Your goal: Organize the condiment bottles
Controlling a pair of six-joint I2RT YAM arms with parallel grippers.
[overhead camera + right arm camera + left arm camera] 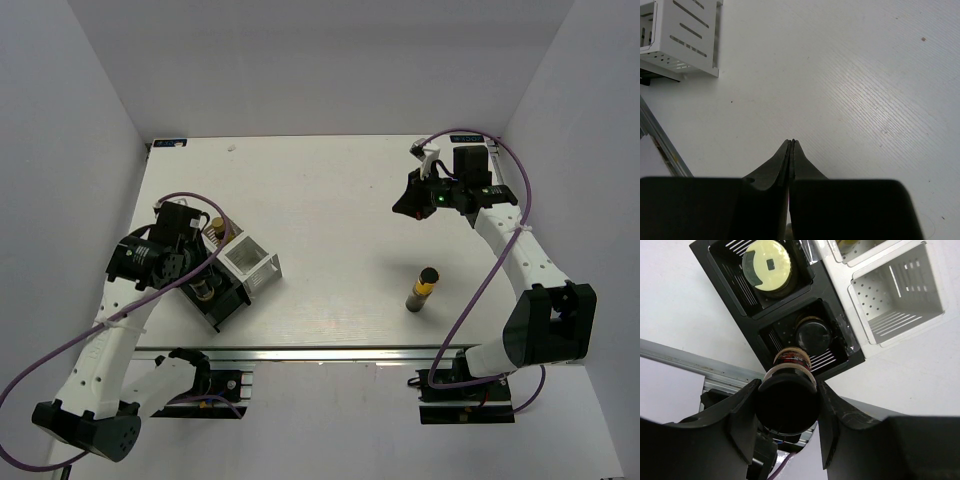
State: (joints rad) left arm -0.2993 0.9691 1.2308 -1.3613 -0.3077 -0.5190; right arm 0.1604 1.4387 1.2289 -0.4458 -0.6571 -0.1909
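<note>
A dark bottle point(792, 360) fills the near view, gripped between the fingers of the left tool point(787, 407) (round black end toward the lens). Its long axis runs away toward the near edge of the black rack point(790, 312). In the rack's black compartments stand a pale-topped bottle point(766, 265) and a dark-topped bottle point(812, 335). A yellow-labelled bottle point(421, 290) stands upright on the surface point(340, 200), well apart from the rack. The right tool point(791, 144) is clenched on nothing, above the surface.
</note>
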